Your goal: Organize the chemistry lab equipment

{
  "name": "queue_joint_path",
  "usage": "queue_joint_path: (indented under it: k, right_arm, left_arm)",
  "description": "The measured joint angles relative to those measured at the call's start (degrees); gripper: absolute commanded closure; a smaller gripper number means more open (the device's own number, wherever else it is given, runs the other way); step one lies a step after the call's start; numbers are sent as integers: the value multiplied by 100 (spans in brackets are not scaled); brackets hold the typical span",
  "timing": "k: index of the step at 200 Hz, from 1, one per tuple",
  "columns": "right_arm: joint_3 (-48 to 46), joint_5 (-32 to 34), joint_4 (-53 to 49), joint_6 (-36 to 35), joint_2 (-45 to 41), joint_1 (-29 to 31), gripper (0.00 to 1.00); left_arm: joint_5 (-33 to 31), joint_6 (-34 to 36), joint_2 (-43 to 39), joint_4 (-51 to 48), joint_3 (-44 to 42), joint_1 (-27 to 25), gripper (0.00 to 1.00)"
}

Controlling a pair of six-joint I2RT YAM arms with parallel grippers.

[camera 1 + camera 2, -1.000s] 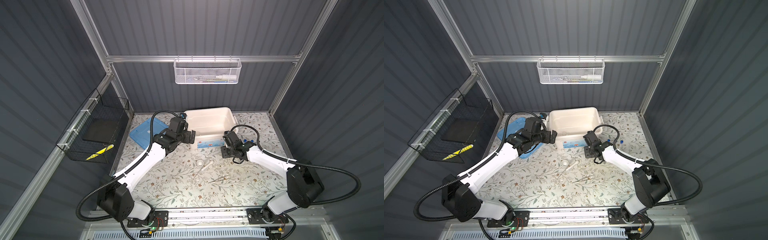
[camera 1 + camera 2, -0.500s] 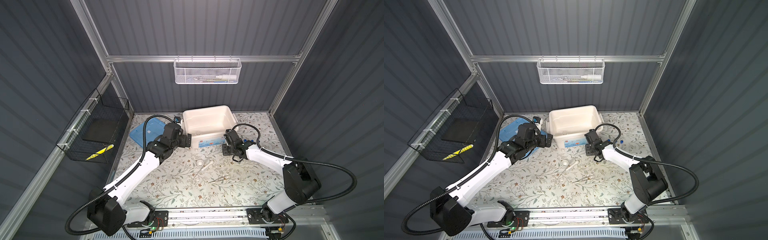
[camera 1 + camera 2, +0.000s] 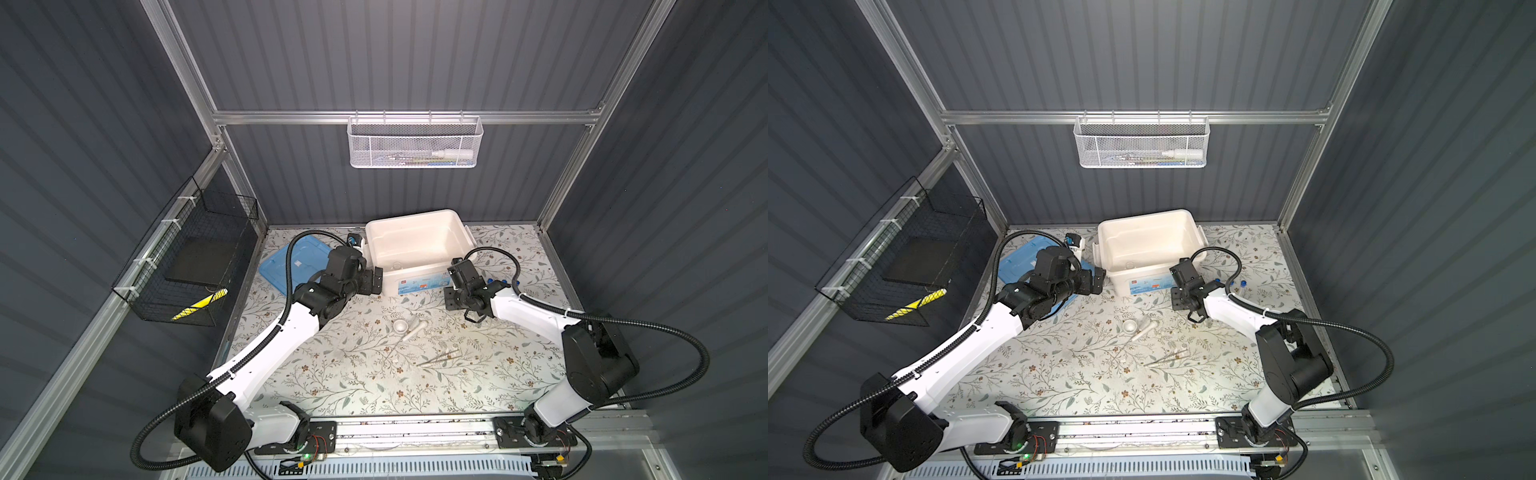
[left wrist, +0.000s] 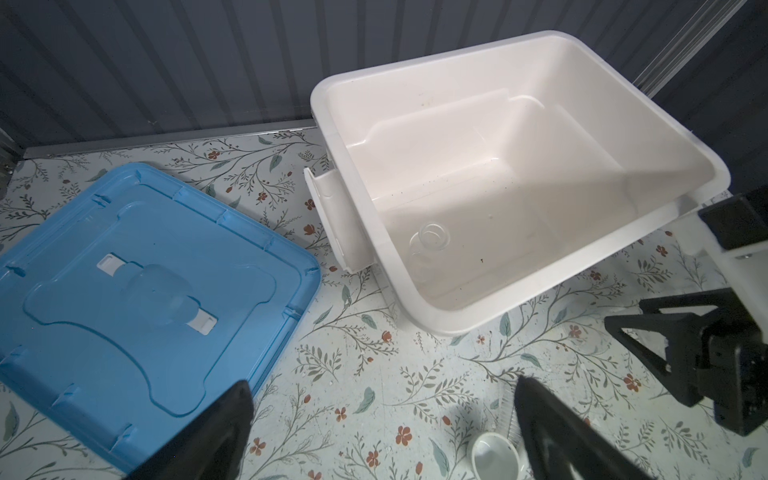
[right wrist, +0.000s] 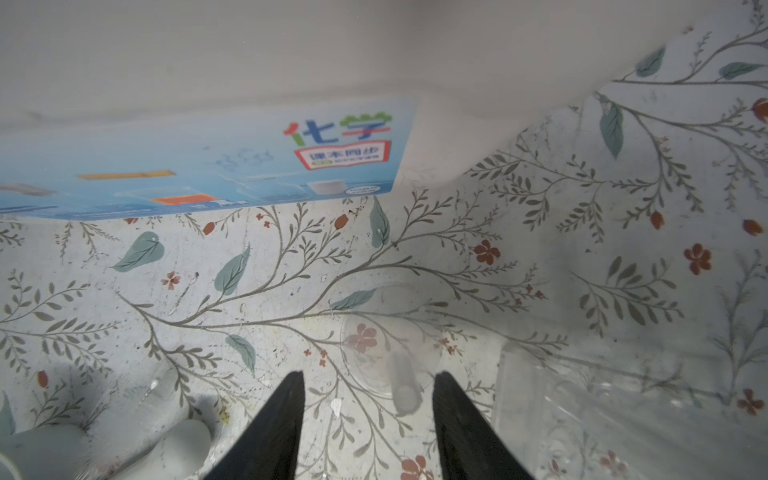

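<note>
In the right wrist view a round clear glass funnel (image 5: 386, 345) lies on the table just ahead of my right gripper (image 5: 370, 374), whose jaws stand apart around nothing. The clear tube rack (image 5: 582, 407) stands beside one finger. The gripper (image 3: 452, 300) hangs low before the box's right front corner. Blue-capped test tubes (image 3: 496, 283) show behind the arm. The white mortar (image 3: 400, 326) and pestle (image 3: 415, 330) lie mid-table, the tweezers (image 3: 440, 357) nearer the front. My left gripper (image 4: 382, 384) is wide open and empty by the box's left front corner. A small clear glass piece (image 4: 432, 237) sits inside the box.
The cream plastic box (image 3: 457, 226) stands open at the back of the table, its blue lid (image 3: 291, 266) flat to its left. A white mesh basket (image 3: 415, 143) hangs on the back wall and a black wire basket (image 3: 187, 257) on the left wall.
The right jaws have narrowed a little and the gripper has edged left. The left arm has drawn back, with its open gripper still near the box's left front corner.
</note>
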Motion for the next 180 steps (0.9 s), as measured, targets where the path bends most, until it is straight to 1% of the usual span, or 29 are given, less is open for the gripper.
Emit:
queue_joint_path:
  k: [63,113,134,180]
  right_arm:
    - [0,-42,7,0,111,-20,56]
    - [0,-72,15,-2,177,-20,71]
    - [0,-109,17,4,214,-20,72]
    - [0,-184,26,4,219,-20,79]
  left_arm:
    - [2,-4,7,4,-74,0,0]
    - [4,-44,17,4,-74,0,0]
    - [4,-44,17,2,-74,0,0]
    - [4,-44,20,2,-85,2,0]
